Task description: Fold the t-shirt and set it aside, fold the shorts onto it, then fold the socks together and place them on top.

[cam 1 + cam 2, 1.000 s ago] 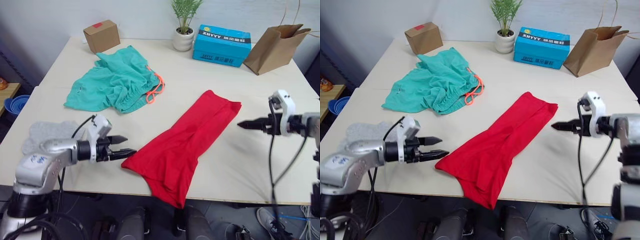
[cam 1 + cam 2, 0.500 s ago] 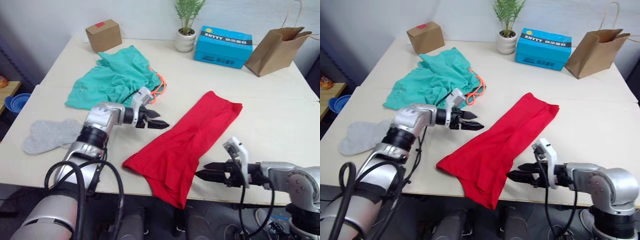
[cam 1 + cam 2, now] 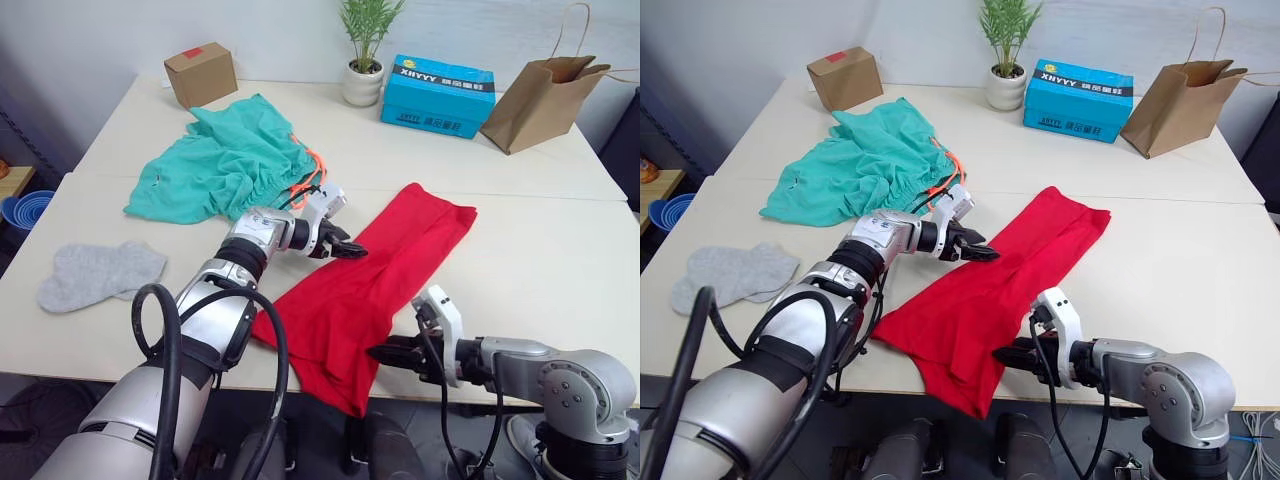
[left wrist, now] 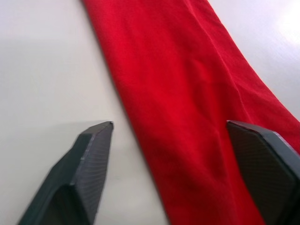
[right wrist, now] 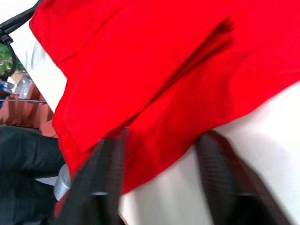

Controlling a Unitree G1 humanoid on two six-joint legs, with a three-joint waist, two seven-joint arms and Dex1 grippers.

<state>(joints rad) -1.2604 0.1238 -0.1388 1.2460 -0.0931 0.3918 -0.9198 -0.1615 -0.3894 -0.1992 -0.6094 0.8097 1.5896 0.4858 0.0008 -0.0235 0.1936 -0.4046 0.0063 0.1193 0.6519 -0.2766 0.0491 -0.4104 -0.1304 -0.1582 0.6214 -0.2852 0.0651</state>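
The red t-shirt [image 3: 385, 275] lies folded into a long strip across the table, its near end hanging over the front edge. My left gripper [image 3: 352, 250] is at the strip's left edge about halfway along. In the left wrist view its fingers [image 4: 86, 164] stand open astride that edge. My right gripper [image 3: 378, 352] is at the right side of the near end. Its fingers [image 5: 105, 178] are apart with red cloth between them. The teal shorts [image 3: 225, 165] lie bunched at the back left. The grey socks [image 3: 95, 272] lie at the front left.
Along the back edge stand a cardboard box [image 3: 202, 72], a potted plant [image 3: 363, 60], a blue carton [image 3: 437, 93] and a brown paper bag [image 3: 540, 95]. Bare table [image 3: 540, 250] lies right of the t-shirt.
My left gripper has moved right from the front left to the t-shirt's left edge. The right gripper has swung from the far right to the near end. Only the right has narrowed.
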